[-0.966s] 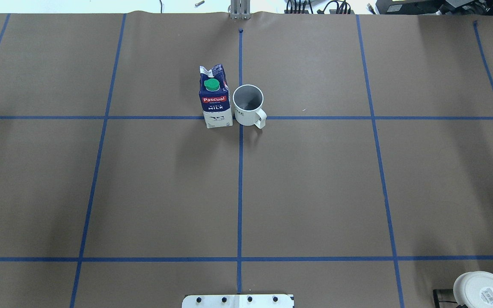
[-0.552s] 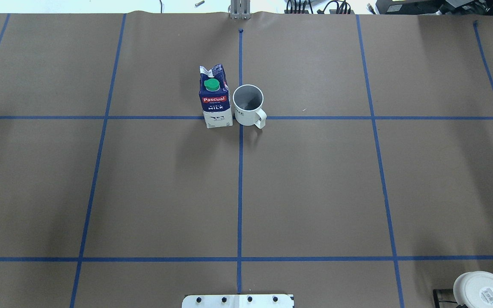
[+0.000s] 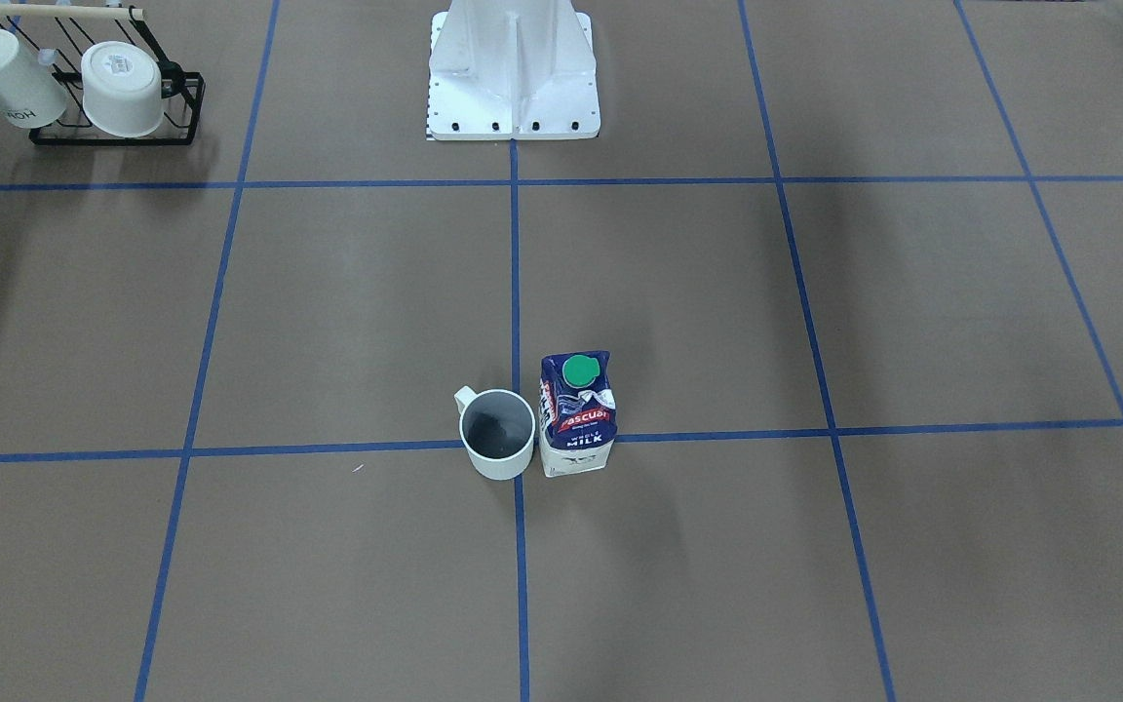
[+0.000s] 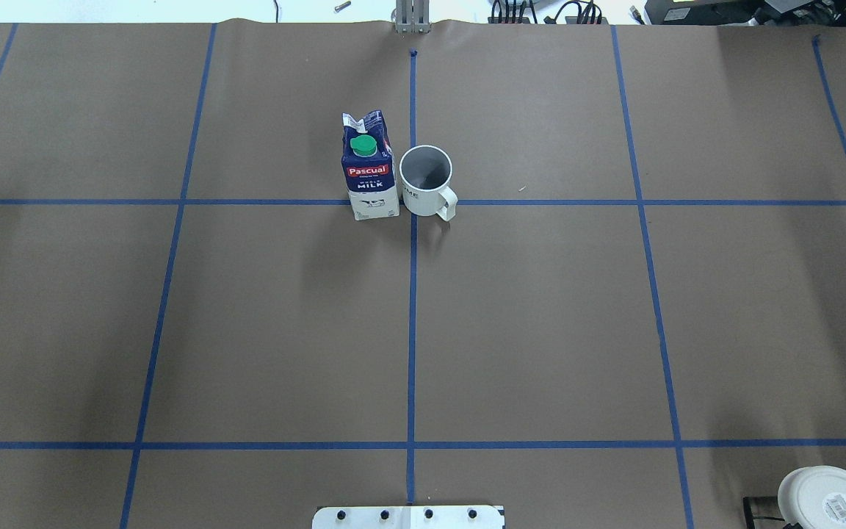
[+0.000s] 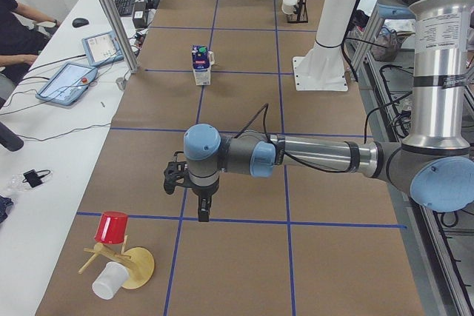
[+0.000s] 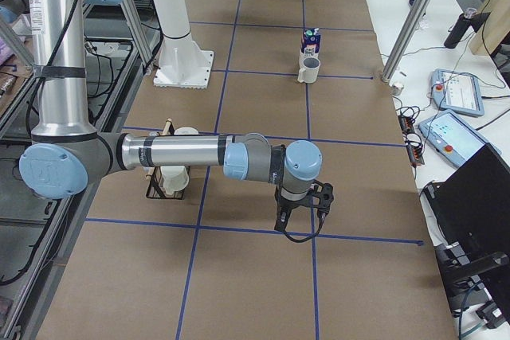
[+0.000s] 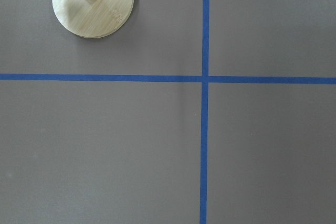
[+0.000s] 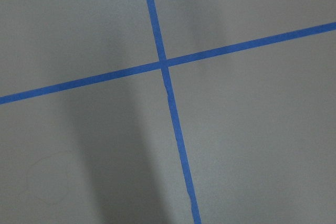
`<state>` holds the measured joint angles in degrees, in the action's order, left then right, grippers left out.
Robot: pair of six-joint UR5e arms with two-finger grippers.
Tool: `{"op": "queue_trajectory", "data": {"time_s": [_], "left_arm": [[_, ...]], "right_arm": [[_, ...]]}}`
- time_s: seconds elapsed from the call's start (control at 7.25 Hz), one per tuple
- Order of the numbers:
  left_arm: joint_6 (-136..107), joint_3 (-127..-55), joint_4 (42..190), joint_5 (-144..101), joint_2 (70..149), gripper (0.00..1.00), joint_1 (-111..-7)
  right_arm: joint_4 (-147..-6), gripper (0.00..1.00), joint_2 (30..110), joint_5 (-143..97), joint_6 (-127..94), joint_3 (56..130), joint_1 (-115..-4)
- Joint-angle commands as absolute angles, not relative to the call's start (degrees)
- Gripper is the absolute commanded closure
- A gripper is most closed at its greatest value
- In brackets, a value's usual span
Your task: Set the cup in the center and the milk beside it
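The cup (image 4: 427,180), a small white mug with a dark grey inside, stands upright at the crossing of the blue centre lines, its handle slanting toward the robot and to the right. The milk (image 4: 369,173) carton stands upright right beside it, on the robot's left. Both also show in the front view: the cup (image 3: 497,436), the milk (image 3: 576,414). My left gripper (image 5: 201,209) hangs over the table far from them, near the left end. My right gripper (image 6: 296,224) hangs near the right end. Both show only in the side views, so I cannot tell whether they are open or shut.
A black rack (image 3: 113,132) with two white mugs stands near the robot base (image 3: 513,78) on the right side. A wooden stand (image 5: 133,268) with a red cup (image 5: 112,227) is at the left end; its base (image 7: 93,3) shows under the left wrist.
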<state>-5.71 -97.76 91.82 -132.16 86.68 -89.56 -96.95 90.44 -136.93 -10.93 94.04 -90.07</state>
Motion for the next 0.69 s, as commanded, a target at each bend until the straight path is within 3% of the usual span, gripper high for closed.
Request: {"op": "queue_trajectory", "data": {"time_s": [0.0, 0.55], "left_arm": [[-5.7, -98.1, 91.8, -132.4, 86.7, 0.02, -89.6], [-5.7, -98.0, 91.8, -132.0, 86.7, 0.01, -89.6]], "right_arm": [[-96.9, 0.00, 90.4, -137.2, -10.9, 94.1, -90.2], [-96.9, 0.00, 90.4, -137.3, -10.9, 94.3, -90.4]]}}
